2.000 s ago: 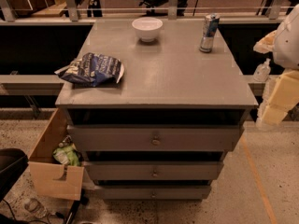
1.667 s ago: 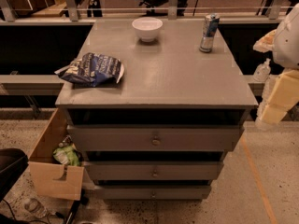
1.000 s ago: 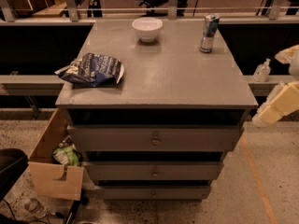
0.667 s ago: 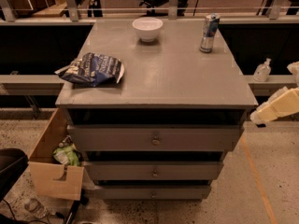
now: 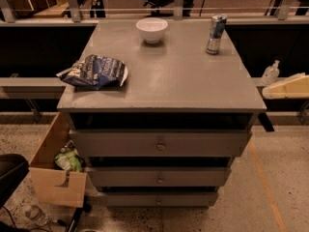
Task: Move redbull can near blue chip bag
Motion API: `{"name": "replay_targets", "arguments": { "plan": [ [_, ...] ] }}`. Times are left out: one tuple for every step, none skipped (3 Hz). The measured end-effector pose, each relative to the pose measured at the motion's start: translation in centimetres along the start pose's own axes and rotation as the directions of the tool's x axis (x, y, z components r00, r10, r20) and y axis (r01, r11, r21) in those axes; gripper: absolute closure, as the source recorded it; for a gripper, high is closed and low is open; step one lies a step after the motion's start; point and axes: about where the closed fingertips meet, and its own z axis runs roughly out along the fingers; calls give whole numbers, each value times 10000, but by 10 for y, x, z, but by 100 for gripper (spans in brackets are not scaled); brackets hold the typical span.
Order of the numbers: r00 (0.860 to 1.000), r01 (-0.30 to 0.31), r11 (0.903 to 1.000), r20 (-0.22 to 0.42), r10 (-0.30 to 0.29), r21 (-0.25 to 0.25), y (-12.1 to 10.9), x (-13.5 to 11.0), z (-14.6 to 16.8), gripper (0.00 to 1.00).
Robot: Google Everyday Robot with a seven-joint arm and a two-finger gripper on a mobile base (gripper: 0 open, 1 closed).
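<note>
While the claw, whose state cannot be told, is held low beyond the right edge of the desk, the slim can at the far right corner, well apart from the chip bag at the left, could be toppled by a sideways approach.

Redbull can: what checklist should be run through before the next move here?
1. redbull can upright, back right of cabinet top: ok.
2. blue chip bag in view, near the left front edge: ok.
3. Room on the top beside the bag: ok.
4. white bowl apart from the can: ok.
5. gripper at the can: not ok, it is low, off the cabinet's right side.
</note>
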Motion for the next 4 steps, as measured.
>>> {"name": "replay_targets", "arguments": {
  "plan": [
    [9854,-445,9949,1680,288,904,-43,-30,20,0],
    [9698,-360,9832,2439,-88,1789,-71,-76,21,0],
    [9749,-460,9778,2227,-7,2045,-85,-71,20,0],
    [9557,-751,9831,2936,232,1669,-78,-82,37,0]
  ]
}}
